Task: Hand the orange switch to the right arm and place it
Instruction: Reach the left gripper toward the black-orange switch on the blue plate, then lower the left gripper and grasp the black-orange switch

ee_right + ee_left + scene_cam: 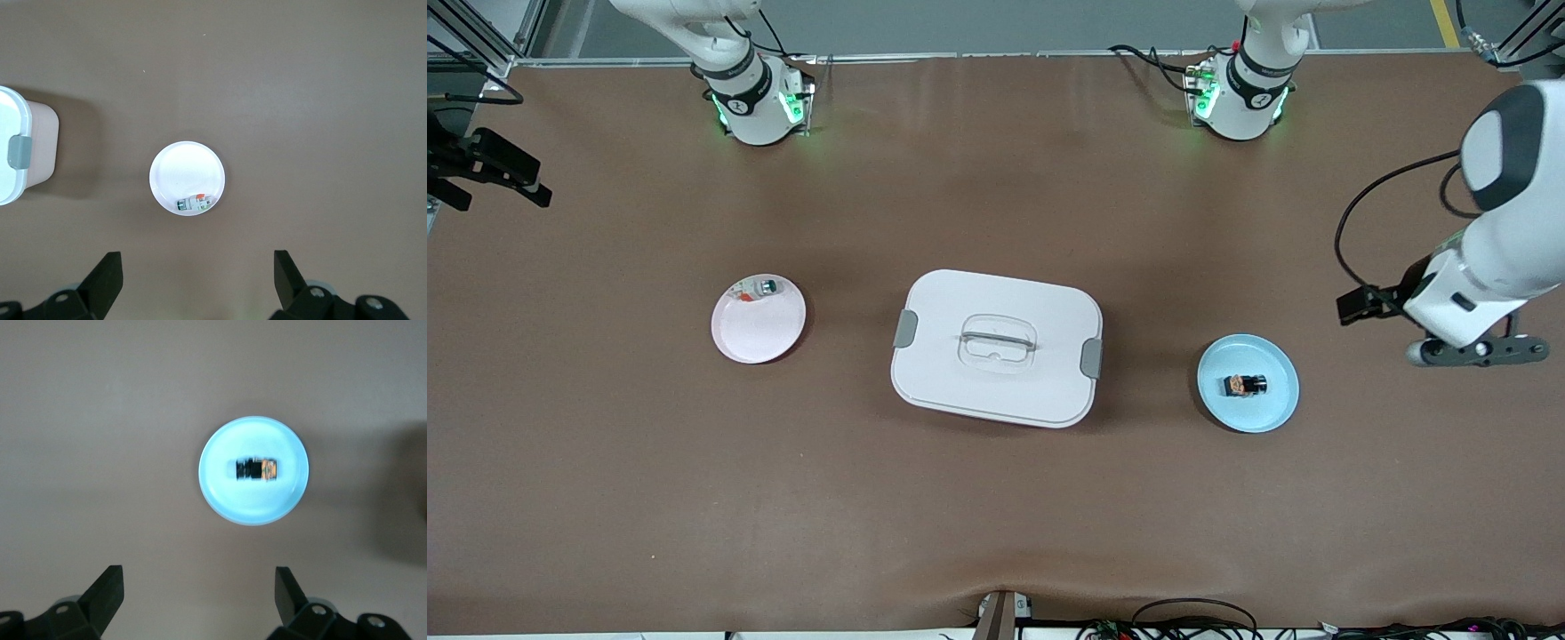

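The orange switch [1245,385] is a tiny black block with an orange section, lying on its side in the middle of a light blue plate [1272,413]. The left wrist view looks down on the switch [257,469] and its plate [253,507]. My left gripper [1476,351] hangs open in the air over bare table beside the blue plate, toward the left arm's end; in its own view the left gripper [198,583] holds nothing. My right gripper [198,267] is open and empty, high over the table by a pink plate [187,170].
A white lidded box [960,391] with grey clasps and a clear handle stands mid-table between the plates; its corner [13,167] shows in the right wrist view. The pink plate [756,333] carries a small white-green-red piece [765,287]. Cables lie along the table's near edge.
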{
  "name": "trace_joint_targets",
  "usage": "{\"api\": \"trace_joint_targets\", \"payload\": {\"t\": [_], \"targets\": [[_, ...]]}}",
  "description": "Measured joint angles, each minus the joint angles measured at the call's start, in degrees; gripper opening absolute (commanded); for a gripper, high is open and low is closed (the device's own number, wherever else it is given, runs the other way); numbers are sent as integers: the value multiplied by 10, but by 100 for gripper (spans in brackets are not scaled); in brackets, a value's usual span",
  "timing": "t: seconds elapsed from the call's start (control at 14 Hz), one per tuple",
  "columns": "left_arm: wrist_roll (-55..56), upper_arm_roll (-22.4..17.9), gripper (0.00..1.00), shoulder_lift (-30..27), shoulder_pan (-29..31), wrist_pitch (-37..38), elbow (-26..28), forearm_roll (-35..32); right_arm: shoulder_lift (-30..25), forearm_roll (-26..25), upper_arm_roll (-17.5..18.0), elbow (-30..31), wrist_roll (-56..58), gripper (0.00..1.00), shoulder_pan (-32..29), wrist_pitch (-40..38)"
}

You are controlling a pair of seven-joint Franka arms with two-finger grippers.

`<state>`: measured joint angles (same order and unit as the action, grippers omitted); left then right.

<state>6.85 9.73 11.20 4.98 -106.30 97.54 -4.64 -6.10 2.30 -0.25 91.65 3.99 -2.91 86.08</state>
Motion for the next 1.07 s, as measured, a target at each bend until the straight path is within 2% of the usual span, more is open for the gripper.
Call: {"api": "trace_joint_targets", "payload": {"t": [0.64,1.07], "targets": [[67,5,100,51,-15,-275,163,0,0,0,0,0,0,100,-8,1],[68,5,100,113,-17,-362,183,-3,0,0,1,0,0,100,-8,1]]}}
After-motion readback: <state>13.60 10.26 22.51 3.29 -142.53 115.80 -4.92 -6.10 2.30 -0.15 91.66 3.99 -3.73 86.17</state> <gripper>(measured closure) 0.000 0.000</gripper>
